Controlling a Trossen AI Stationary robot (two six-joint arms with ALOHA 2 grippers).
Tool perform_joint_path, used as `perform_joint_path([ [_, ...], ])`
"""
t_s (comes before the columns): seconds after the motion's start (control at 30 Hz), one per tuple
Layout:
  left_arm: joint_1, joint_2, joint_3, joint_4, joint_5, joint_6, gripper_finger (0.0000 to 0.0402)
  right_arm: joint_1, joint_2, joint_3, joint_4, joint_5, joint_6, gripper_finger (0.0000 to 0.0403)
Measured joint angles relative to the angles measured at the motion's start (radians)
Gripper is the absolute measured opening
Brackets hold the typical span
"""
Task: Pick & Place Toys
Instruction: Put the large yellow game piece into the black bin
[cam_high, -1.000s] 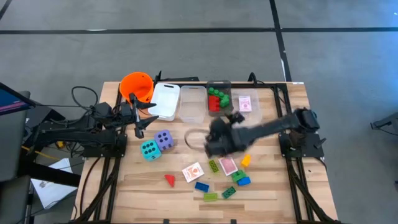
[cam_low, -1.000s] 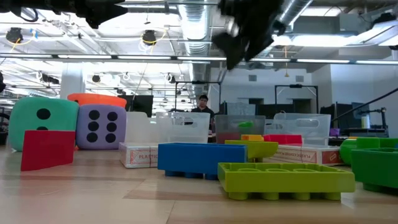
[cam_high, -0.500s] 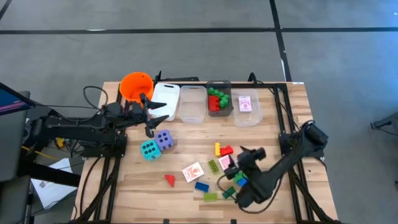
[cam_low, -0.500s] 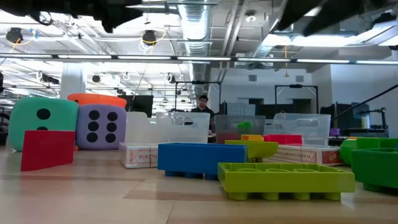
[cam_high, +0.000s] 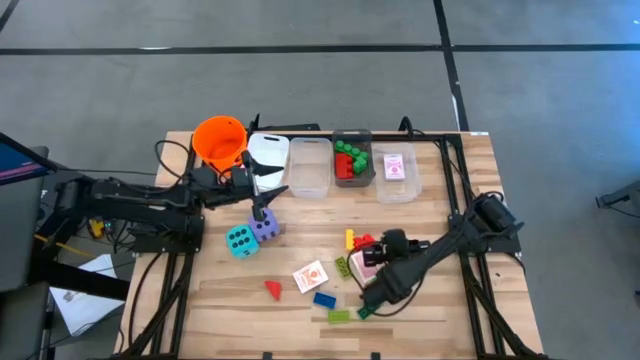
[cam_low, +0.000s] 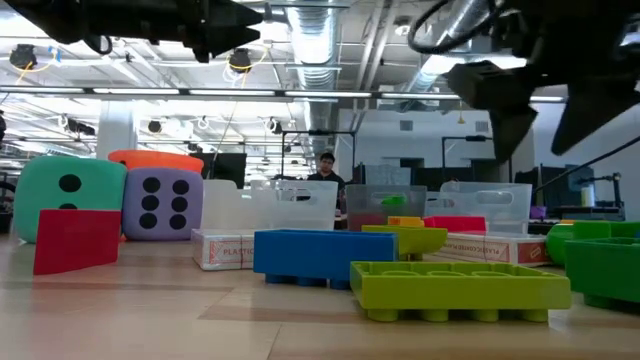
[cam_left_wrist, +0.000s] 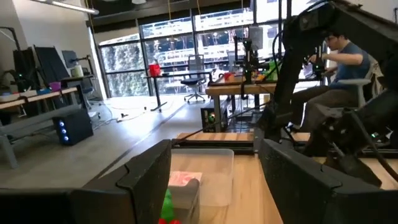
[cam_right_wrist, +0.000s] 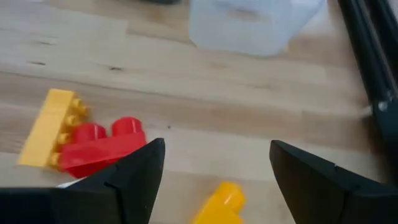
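Observation:
My left gripper is open and empty, in the air just far of the purple die, which rests on the table beside the teal die. My right gripper is open and empty above the brick cluster at the table's near right. A yellow brick and a red brick lie off to one side of it. Another yellow brick lies below the gap between the fingers. A red wedge, a card, a blue brick and a green brick lie near the front.
An orange bucket and several clear bins stand along the far edge; one bin holds red and green bricks, another a card. In the low view my right gripper hangs above the bricks. A person sits beyond the table.
My left gripper has gone toward the table's right edge, from beside the bucket to just far of the purple die. My right arm has swung from the table's middle toward the near edge, then come back over the brick cluster. No toy has moved.

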Motion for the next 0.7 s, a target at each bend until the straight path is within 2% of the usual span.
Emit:
perform_joint_path([
  [0.2, 0.044, -0.012, -0.001, 0.05, -0.001, -0.033, 0.0237, -0.015, 0.0, 0.0, 0.1, -0.092, -0.029, 0.0286],
  [0.43, 0.075, -0.015, -0.001, 0.121, 0.0, -0.037, 0.0237, 0.001, 0.007, 0.0, 0.071, -0.197, 0.117, 0.0286],
  [0.57, 0.092, -0.015, -0.001, 0.189, 0.001, -0.033, 0.0237, 0.013, 0.007, 0.0, 0.1, -0.22, 0.211, 0.0286],
  [0.7, 0.103, -0.015, -0.001, 0.252, 0.001, 0.004, 0.0237, 0.001, 0.009, 0.0, 0.16, -0.264, 0.235, 0.0286],
])
